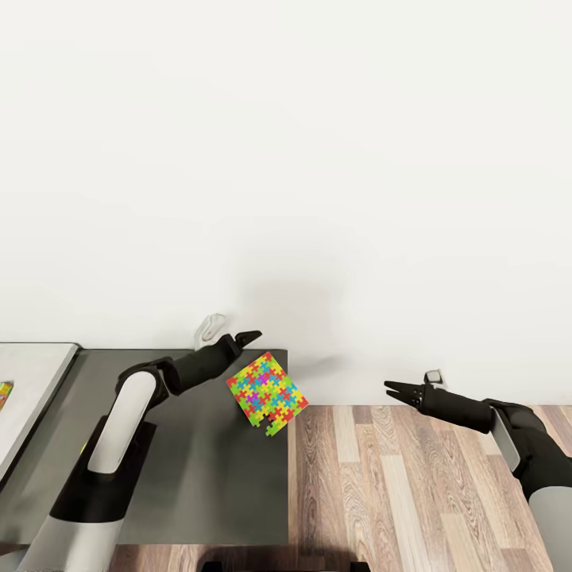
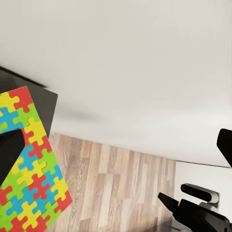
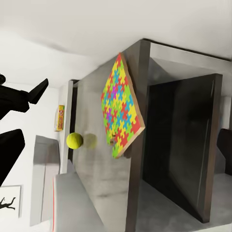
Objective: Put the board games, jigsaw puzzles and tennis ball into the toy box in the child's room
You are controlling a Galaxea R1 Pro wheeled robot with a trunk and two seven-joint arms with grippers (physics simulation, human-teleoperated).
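One jigsaw puzzle [image 1: 267, 393] sits at the right corner of the dark grey table [image 1: 206, 477], a corner of it overhanging the floor. It looks tilted in the right wrist view [image 3: 120, 108]. My left gripper [image 1: 253, 340] is open just behind it. One finger [image 2: 9, 150] is against the puzzle [image 2: 34, 179], and whether they touch is unclear. My right gripper [image 1: 389, 389] is open and empty over the floor, well right of the table. The tennis ball [image 3: 75, 140] rests on the table beyond the puzzle. A flat light grey surface stands at the far left with something colourful [image 1: 4, 393] on it.
A white wall runs close behind the table. Wood-plank floor [image 1: 413, 492] lies to the right of the table under my right arm. A yellow-orange strip [image 3: 59, 117], perhaps a board game, shows past the ball.
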